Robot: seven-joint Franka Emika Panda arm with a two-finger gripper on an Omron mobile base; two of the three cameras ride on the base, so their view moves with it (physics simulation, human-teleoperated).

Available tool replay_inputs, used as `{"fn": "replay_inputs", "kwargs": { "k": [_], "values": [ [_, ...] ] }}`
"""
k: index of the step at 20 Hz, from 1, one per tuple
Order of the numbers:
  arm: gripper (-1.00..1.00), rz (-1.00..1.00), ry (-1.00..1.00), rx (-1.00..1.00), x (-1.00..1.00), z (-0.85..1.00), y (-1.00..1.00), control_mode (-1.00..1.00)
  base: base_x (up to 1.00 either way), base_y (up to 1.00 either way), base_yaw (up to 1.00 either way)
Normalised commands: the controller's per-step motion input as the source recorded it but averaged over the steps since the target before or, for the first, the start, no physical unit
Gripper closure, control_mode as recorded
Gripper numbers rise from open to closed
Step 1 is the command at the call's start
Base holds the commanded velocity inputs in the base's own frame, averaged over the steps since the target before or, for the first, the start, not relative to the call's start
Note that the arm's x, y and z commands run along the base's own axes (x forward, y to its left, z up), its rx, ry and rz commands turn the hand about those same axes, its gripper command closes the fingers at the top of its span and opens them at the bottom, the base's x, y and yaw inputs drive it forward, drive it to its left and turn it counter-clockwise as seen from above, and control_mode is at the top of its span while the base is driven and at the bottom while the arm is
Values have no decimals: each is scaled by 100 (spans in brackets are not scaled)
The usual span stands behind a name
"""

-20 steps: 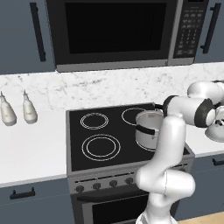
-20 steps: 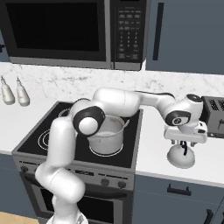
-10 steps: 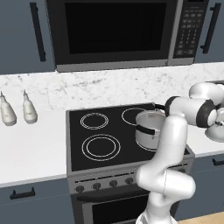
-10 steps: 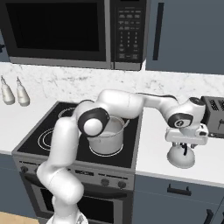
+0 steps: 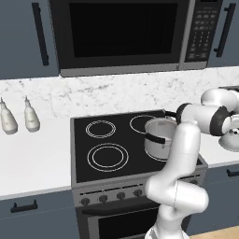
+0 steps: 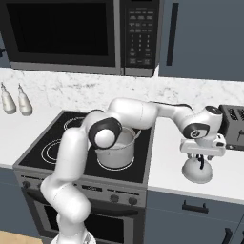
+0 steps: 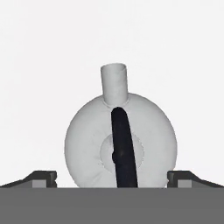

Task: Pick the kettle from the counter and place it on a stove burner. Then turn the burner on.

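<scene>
The fingers (image 7: 111, 177) stand wide open, one dark tip at the lower left of the hand view and the other at the lower right, gripping nothing. Between them, just below the hand, sits the kettle (image 7: 120, 142), its dark handle (image 7: 124, 148) running up the middle and its spout (image 7: 114, 83) pointing to the top of the frame. In the right base view the kettle (image 6: 197, 170) rests on the white surface (image 6: 167, 157) at the right of the frame, directly under the hand, beside a toaster (image 6: 232, 127). The pot (image 6: 116, 150) sits on the cooktop (image 6: 52, 143) mid-frame. In the left base view the burner (image 5: 108, 157) lies bare at lower centre, with two bottles (image 5: 18, 117) at far left.
</scene>
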Motion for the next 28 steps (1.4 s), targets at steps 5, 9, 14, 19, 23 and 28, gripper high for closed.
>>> {"fn": "replay_inputs", "kwargs": {
  "k": [5,9,14,19,23,28],
  "values": [
    [-100,0,0,2,3,0,-17,-100,0,0,0],
    [-100,0,0,3,0,-7,-16,-100,0,0,0],
    [-100,0,0,0,0,0,-2,-100,0,0,0],
    [100,0,0,0,0,0,0,-100,0,0,0],
    [100,0,0,0,0,0,0,-100,0,0,0],
    [100,-1,3,0,0,2,0,-100,0,0,0]
  ]
}}
